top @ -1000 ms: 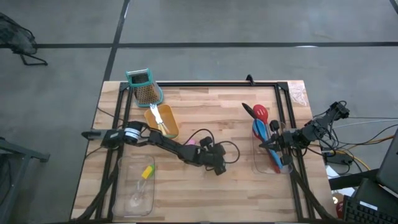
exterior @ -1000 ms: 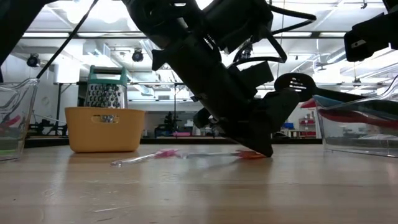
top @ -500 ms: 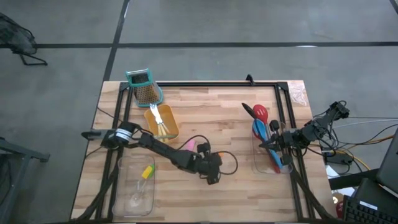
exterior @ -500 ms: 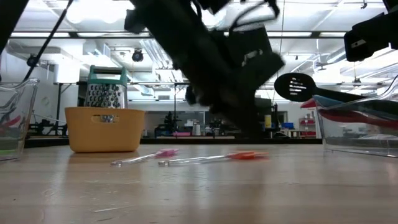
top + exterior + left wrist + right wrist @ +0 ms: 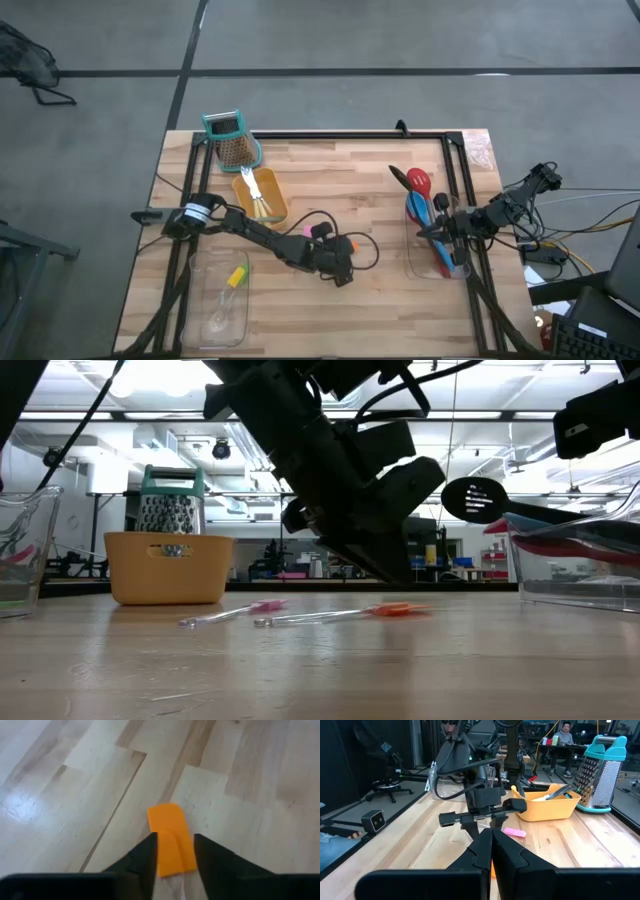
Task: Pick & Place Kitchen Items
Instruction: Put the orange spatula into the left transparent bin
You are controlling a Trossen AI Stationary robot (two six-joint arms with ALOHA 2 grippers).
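Observation:
An orange-tipped clear-handled tool (image 5: 395,610) lies flat on the wooden table, with a pink-tipped one (image 5: 262,606) beside it. My left gripper (image 5: 175,852) hangs open just above the table. Its fingers stand on either side of the orange tip (image 5: 171,837) without touching it. In the high view it is at mid-table (image 5: 345,256). My right gripper (image 5: 491,840) is shut on nothing and waits at the right (image 5: 432,234), over a clear tray (image 5: 422,268) that holds red and blue spoons (image 5: 418,185) and a black slotted spoon (image 5: 478,498).
A yellow tray (image 5: 262,195) with small utensils and a teal-topped metal grater (image 5: 232,140) stand at the far left. A second clear tray (image 5: 222,295) at the near left holds a yellow-tipped tool. Bare wood lies between the two arms.
My left gripper has risen from the table, where its fingertips stood at the orange tip, and has drawn back a little toward the table's left. The orange-tipped tool lies on the table much as before.

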